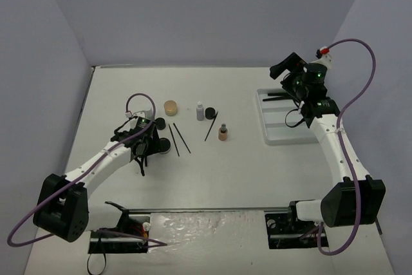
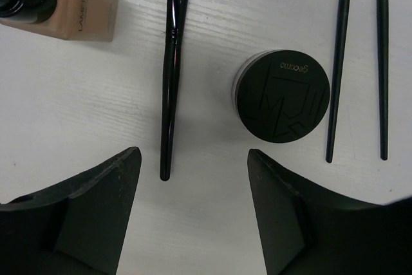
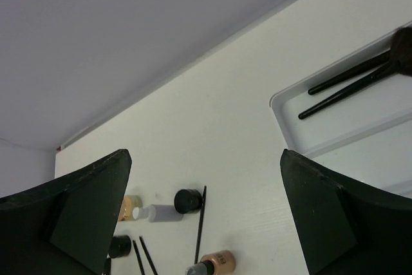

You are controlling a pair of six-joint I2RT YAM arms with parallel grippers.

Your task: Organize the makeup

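- Left gripper [image 2: 193, 159] low over the white table [image 1: 212, 178], jaws partly spread and gripping nothing.
- Just inside that gap, near one finger: the handle end of a long black brush [image 2: 170, 75], flat on the table.
- Just beyond the other finger: a round black jar [image 2: 283, 94], lid up. Past it, a thin black brush [image 2: 339, 62] and a second thin brush [image 2: 382, 62] lying side by side.
- At the upper left of the left wrist view: a tan bottle [image 2: 64, 4] with a dark cap.
- Right gripper [image 3: 204, 159] raised over the table's far right, jaws wide apart and empty.
- Beneath it, a white tray [image 3: 277, 104] with two black brushes [image 3: 351, 75] together in its far compartment.
- Mid-table, well apart from the tray: a tan jar [image 1: 170, 107], a clear-grey bottle [image 1: 200, 112], a small black jar [image 1: 210, 114] and another tan bottle [image 1: 223, 132].
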